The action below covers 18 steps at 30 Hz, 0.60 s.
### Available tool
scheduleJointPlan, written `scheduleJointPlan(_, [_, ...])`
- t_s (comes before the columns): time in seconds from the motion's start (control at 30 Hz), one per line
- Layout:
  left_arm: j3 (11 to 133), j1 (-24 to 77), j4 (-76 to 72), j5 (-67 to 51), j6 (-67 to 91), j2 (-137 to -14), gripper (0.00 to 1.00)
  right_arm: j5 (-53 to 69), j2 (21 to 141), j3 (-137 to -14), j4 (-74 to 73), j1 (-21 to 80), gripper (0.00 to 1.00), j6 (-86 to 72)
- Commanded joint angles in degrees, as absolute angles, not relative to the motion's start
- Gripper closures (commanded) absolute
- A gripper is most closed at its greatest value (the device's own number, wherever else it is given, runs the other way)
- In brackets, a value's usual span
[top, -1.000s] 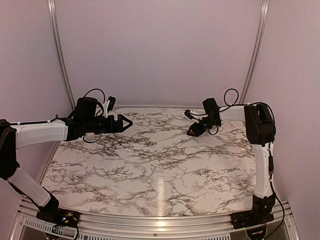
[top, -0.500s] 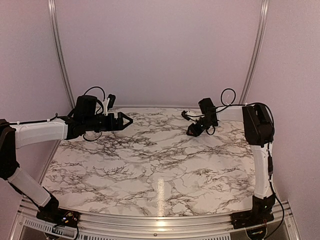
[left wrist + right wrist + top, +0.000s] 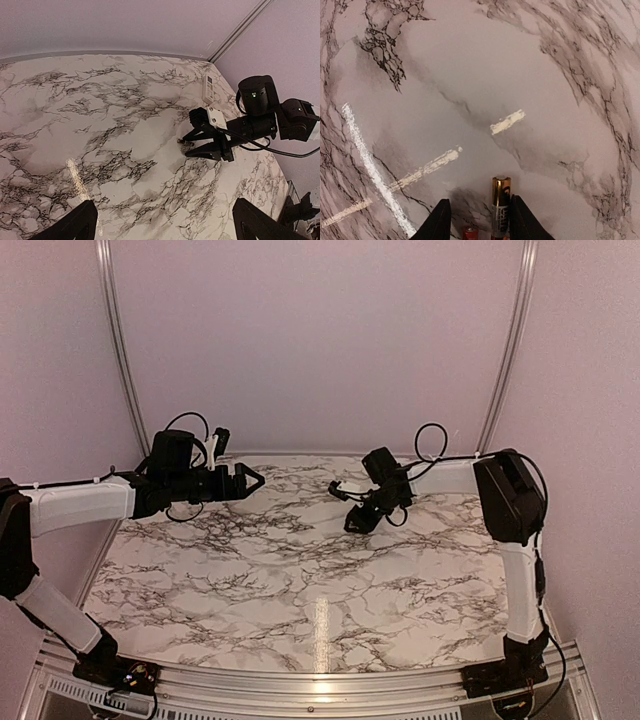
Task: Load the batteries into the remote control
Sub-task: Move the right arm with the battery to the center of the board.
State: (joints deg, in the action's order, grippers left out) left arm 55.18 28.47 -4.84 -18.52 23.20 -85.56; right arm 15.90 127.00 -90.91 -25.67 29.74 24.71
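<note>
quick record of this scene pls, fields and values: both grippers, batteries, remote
left gripper: open, empty, raised over the table's left side
right gripper: closed on a battery, low over the marble
battery: lies along the fingers, copper end past the tips
red tip: beside it between the fingers, maybe the second battery; too little shows
remote control: white, flat near the far right corner, apart from both grippers
loaded: not yet

Table (image 3: pixel 300 580): glossy marble-pattern top, glare streaks. Battery (image 3: pixel 500 207): shiny copper metallic sheen. Remote (image 3: pixel 208 89): white plastic.
</note>
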Motion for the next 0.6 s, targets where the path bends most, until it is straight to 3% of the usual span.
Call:
scheduleJointPlan(0.0, [56.7,28.5,-3.5,-18.5,23.3,-84.7,0.01,15.4,127.4,-85.4,-34.1,31.1,0.59,22.0])
scheduleJointPlan(0.1, [56.5,28.5,-3.1,-18.0,23.0,-84.1,0.01,15.3,124.7,-82.6,-34.6,32.6,0.57,21.6])
scheduleJointPlan(0.57, [54.2,28.5,-4.8,-19.0,23.6,-84.1,0.01,13.5,120.8,-75.3,-31.7,37.8,0.63,18.9])
